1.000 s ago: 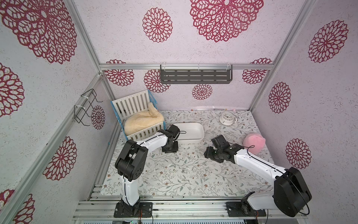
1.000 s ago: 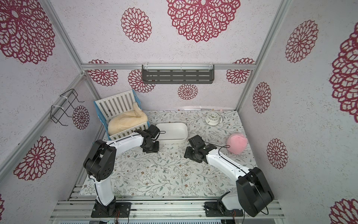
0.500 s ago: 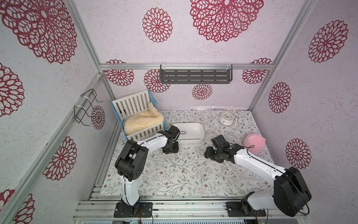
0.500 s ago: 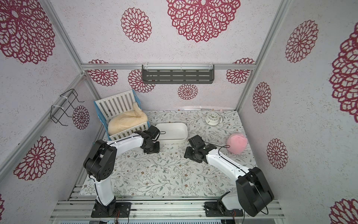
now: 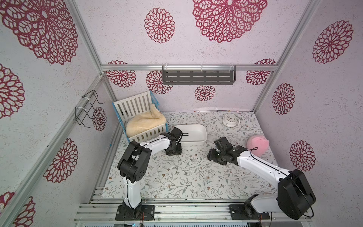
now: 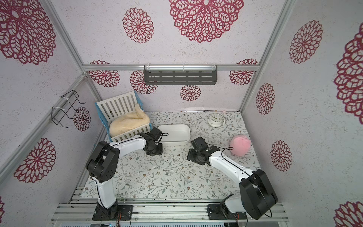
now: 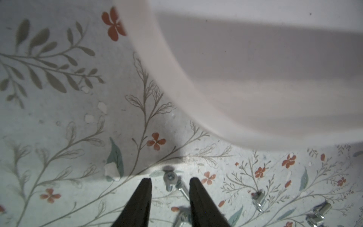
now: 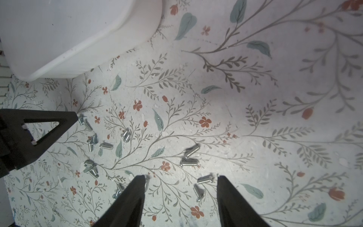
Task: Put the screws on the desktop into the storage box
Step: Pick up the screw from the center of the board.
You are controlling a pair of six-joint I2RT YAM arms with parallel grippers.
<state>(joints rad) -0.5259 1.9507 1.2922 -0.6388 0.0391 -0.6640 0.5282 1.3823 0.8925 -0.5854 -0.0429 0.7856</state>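
The white storage box (image 5: 193, 141) stands on the leaf-printed desktop (image 5: 172, 186) at the back middle. My left gripper (image 7: 170, 179) is low over the desktop just in front of the box's near left corner (image 7: 245, 88), open, with two small screws (image 7: 170, 178) lying loose in the gap. My right gripper (image 8: 181, 177) hovers open to the right of the box, and two screws (image 8: 204, 179) lie between its fingers. Several more screws (image 8: 92, 140) are scattered between the arms (image 5: 185, 163). In both top views the left gripper (image 5: 173, 153) (image 6: 154, 152) and right gripper (image 5: 212, 156) (image 6: 191, 156) face the scatter.
A white slatted crib with a cream plush (image 5: 144, 122) stands left of the box, close behind the left arm. A pink plush ball (image 5: 257, 145) sits by the right forearm, a small clock (image 5: 230, 119) at the back right. The left gripper's finger (image 8: 39, 129) shows in the right wrist view.
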